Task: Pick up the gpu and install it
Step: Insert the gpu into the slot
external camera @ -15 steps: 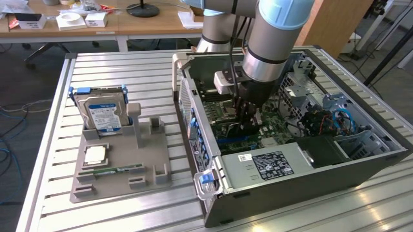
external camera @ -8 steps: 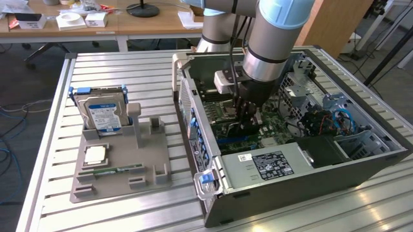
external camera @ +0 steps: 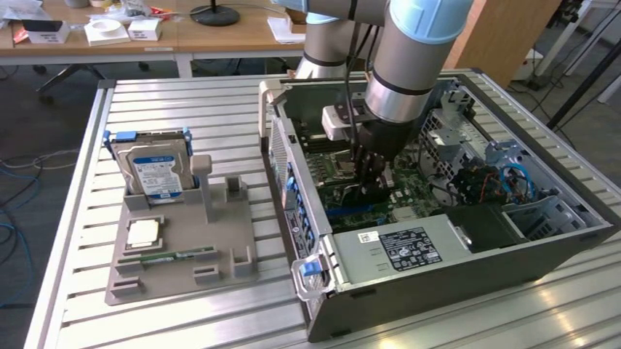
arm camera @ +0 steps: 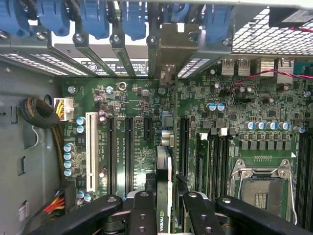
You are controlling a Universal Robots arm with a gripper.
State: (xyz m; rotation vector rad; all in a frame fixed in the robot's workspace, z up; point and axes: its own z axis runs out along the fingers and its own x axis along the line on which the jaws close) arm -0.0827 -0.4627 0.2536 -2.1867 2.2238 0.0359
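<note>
1. Hand (external camera: 370, 183) hangs from the arm (external camera: 408, 65) inside the open computer case (external camera: 456, 298), low over the motherboard (arm camera: 132, 98).
2. Its fingers (arm camera: 143, 210) are clenched on the gpu (arm camera: 163, 171), grasping the thin black card by its 2 flat sides.
3. The gpu stands on edge between the fingers. Its far end points toward the row of blue-clipped slot covers (arm camera: 93, 19) along the case wall, and a green logo shows on the edge nearest the wrist camera.
4. The card runs parallel to the motherboard's long black expansion slots (arm camera: 129, 147). I cannot tell whether it touches a slot.
5. A white slot (arm camera: 90, 147) lies farther off on one side of the card, and the metal-framed processor socket (arm camera: 261, 188) lies on the other.
6. The case lies on its side on the slatted metal desk (external camera: 174, 102), toward the desk's edge at the exterior view's right.
7. A grey holder (external camera: 185, 236) sits near the opposite edge of the desk. It carries 1 upright hard drive (external camera: 155, 171) with a blue label, 1 processor chip (external camera: 142, 233) and 1 green memory stick (external camera: 174, 256).
</note>
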